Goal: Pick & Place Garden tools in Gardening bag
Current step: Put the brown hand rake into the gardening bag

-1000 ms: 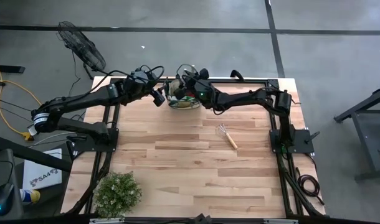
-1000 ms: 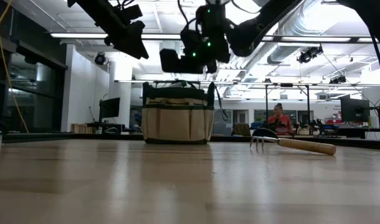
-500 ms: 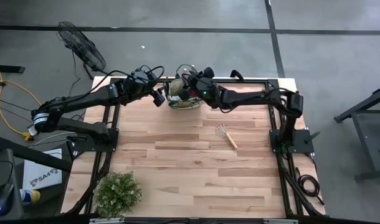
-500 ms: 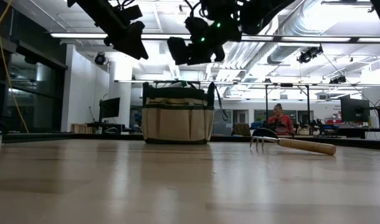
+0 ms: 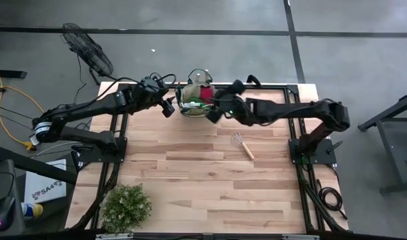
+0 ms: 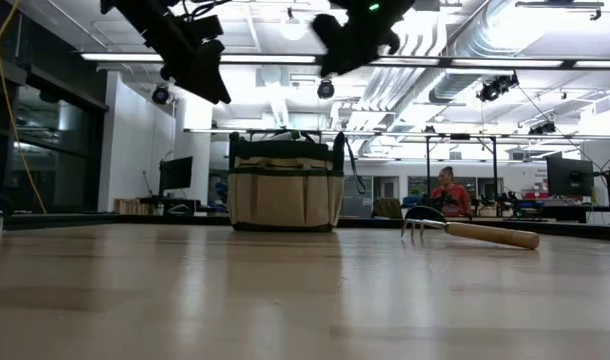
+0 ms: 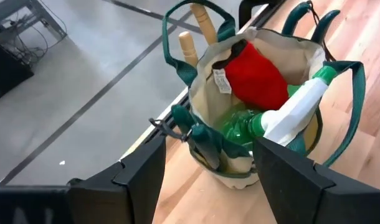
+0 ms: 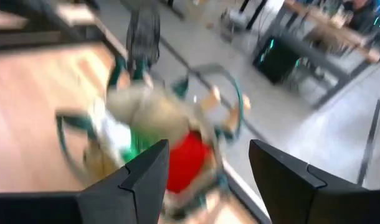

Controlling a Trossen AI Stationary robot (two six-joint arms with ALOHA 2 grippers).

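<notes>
Beige fabric gardening bag (image 5: pixel 195 102) at desk's far edge, filled upright; wooden-handled wire rake (image 5: pixel 243 146) left out right of centre; both hands (image 5: pixel 169 107) (image 5: pixel 214 113) empty, fingers apart

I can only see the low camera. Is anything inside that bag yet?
Observer: Yes. The left wrist camera looks down into the bag: a red fabric item and a green sprayer are inside.
Operator: Any wooden handles in there too?
Observer: Two wooden handles stick up at one side of the bag.
Operator: Where does the rake lie?
Observer: From above, the rake lies alone on the table, nearer the right arm's side.
Operator: Is the right gripper holding something?
Observer: No, the right gripper is open and empty beside the bag.
</notes>
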